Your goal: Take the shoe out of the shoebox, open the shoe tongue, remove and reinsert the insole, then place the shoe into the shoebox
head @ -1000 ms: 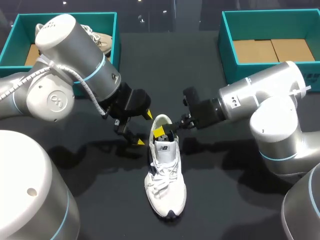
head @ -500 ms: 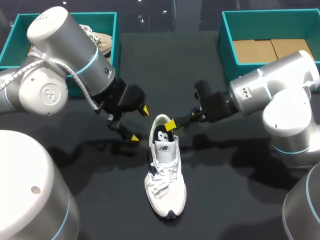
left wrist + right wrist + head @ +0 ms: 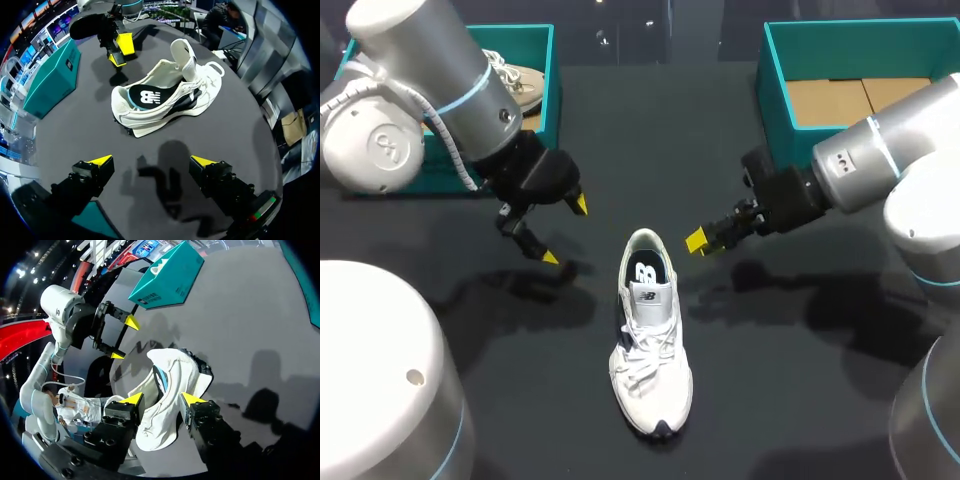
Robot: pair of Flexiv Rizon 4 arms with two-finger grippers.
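White shoe (image 3: 650,335) is being left upright on the dark table (image 3: 620,150) btw the two arms, toe twd the robot, heel away, outside both boxes. Left gripper (image 3: 564,231) is being held over the table left of the heel, well apart from it, fingers wide open, nothing gripped. Right gripper (image 3: 698,241) is being held near the heel's right side, not touching, fingers spread, nothing btw them. Left teal box (image 3: 545,90) is being occupied by a tan shoe (image 3: 520,85); right teal box (image 3: 775,90) w/ cardboard floor showing
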